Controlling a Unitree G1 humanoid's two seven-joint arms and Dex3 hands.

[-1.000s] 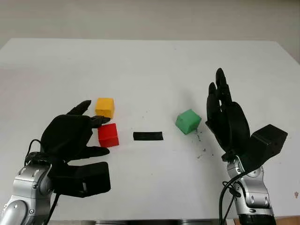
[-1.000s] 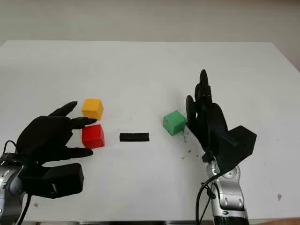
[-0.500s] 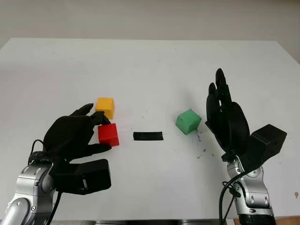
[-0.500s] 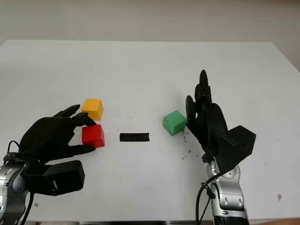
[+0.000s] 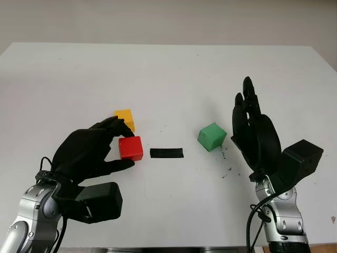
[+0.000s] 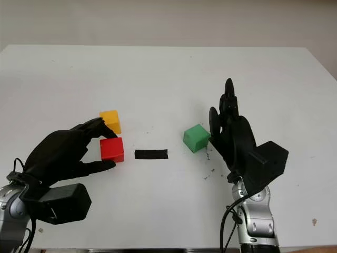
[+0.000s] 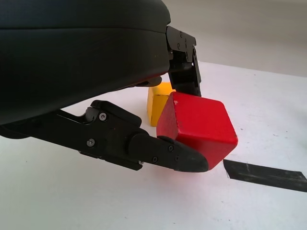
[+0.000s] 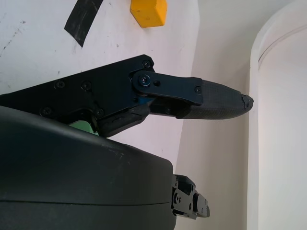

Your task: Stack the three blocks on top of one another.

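My left hand (image 5: 117, 143) is shut on the red block (image 5: 130, 148), pinching it between thumb and fingers and holding it tilted a little above the table. In the left wrist view the red block (image 7: 197, 125) hangs clear of the surface. The yellow block (image 5: 125, 118) sits on the table just behind the red one, apart from it. The green block (image 5: 211, 136) stands right of centre. My right hand (image 5: 251, 124) is open, upright just to the right of the green block, not touching it.
A strip of black tape (image 5: 166, 153) lies on the white table (image 5: 168, 74) between the red and green blocks. Small dark specks dot the surface near the green block. The table's far half is bare.
My left hand closed on the red block, lifted it slightly and carried it a little to the right. The yellow block shifted slightly right. The right hand and green block stayed still.
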